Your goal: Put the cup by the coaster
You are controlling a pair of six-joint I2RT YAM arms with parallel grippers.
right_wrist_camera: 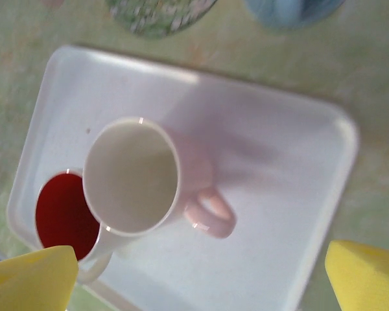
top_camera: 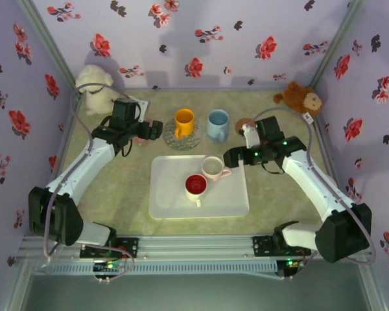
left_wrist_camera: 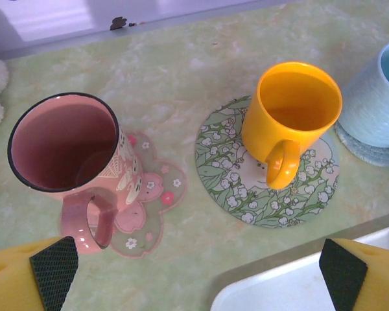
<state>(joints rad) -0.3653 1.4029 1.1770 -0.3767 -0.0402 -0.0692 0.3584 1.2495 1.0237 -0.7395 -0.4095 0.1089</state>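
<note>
Cup [right_wrist_camera: 133,175] below wide-spread right tool [right_wrist_camera: 200,280]

This is a robot test booth dressed as a home, not a real room: flowered wallpaper panels [top_camera: 201,39] on metal posts [top_camera: 48,45] close in a small table [top_camera: 126,188] from 9 through 12 to 3 o'clock. At 6 o'clock a slotted metal rail [top_camera: 194,249] carries the left arm [top_camera: 84,168] at 7 and the right arm [top_camera: 311,181] at 5. The homely dressing is a white plush [top_camera: 96,87] at 10 o'clock, a brown plush [top_camera: 305,98] at 2, and cups [top_camera: 184,121], coasters [top_camera: 170,140] and a tray [top_camera: 175,194] at the centre.
</note>
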